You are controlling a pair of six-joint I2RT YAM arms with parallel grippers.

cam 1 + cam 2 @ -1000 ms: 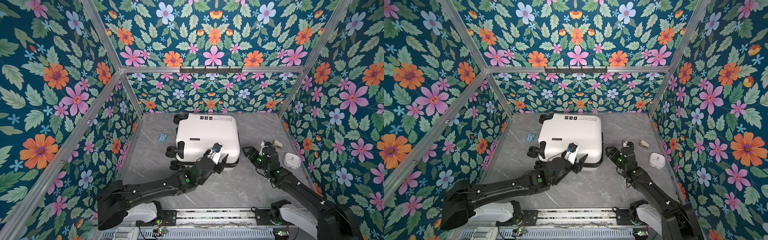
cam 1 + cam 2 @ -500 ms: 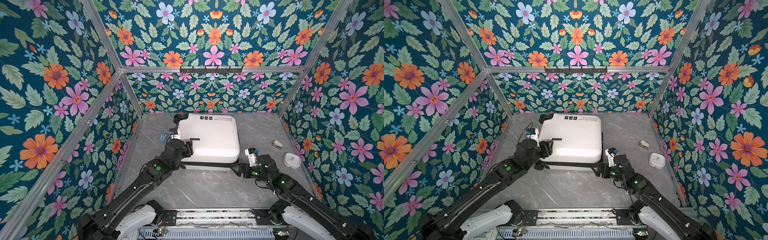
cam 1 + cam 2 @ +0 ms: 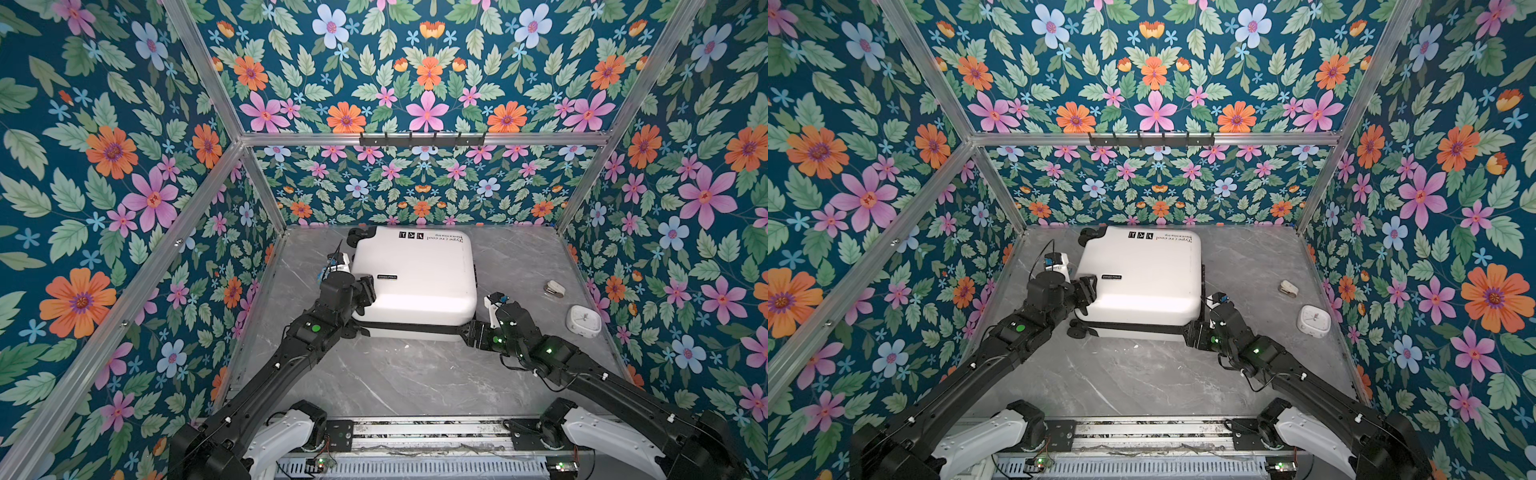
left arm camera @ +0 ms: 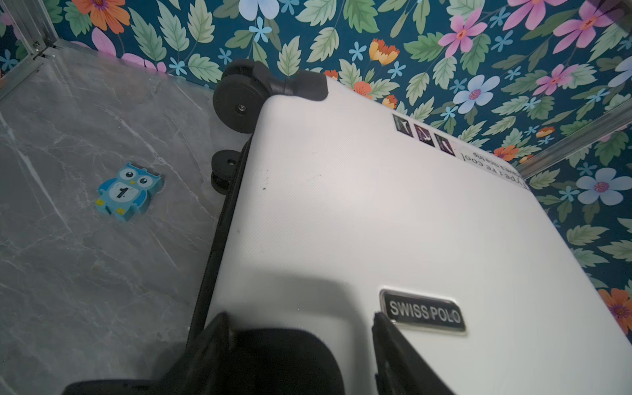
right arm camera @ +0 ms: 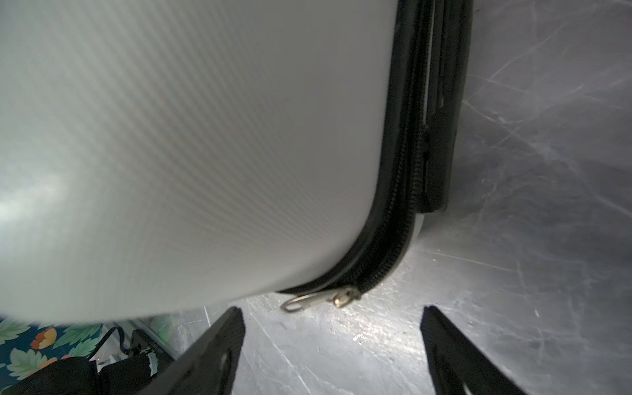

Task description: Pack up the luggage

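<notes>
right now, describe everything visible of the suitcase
White ribbed hard-shell suitcase, lid down, flat on the grey table near the back wall. Black wheels face left. A black zipper band rings it; its metal pull sits at the near right corner, before the open right pincer. Swiss Polo badge and printed text on top, open left pincer over the left edge.
</notes>
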